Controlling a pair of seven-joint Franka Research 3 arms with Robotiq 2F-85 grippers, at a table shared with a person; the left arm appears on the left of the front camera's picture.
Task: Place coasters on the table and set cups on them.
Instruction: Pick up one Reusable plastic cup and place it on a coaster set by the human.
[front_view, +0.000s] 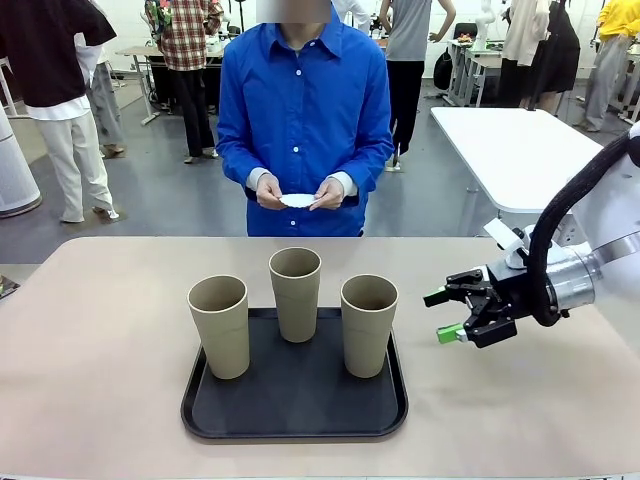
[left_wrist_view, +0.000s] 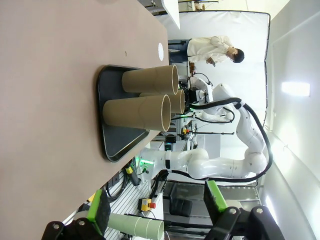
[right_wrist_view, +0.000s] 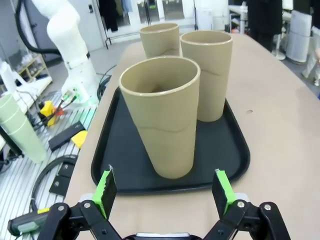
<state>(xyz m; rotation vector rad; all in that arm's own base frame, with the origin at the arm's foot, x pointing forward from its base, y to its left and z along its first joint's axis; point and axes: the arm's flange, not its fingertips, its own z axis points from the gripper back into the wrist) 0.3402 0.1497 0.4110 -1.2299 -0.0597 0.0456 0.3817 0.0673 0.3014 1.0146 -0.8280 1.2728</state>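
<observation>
Black tray holds three tall tapered khaki cups, upright.

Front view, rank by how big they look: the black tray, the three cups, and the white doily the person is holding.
1. black tray, largest.
2. cups, all three look alike, so no ranking among them.
3. doily, smallest looking, though it's farthest from the camera.

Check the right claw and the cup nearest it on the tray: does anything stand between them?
Nothing visible does. The right claw, jaws open, hangs just off the right side of the black tray, facing the nearest cup. Between them lie only bare table and the tray's low rim.
</observation>
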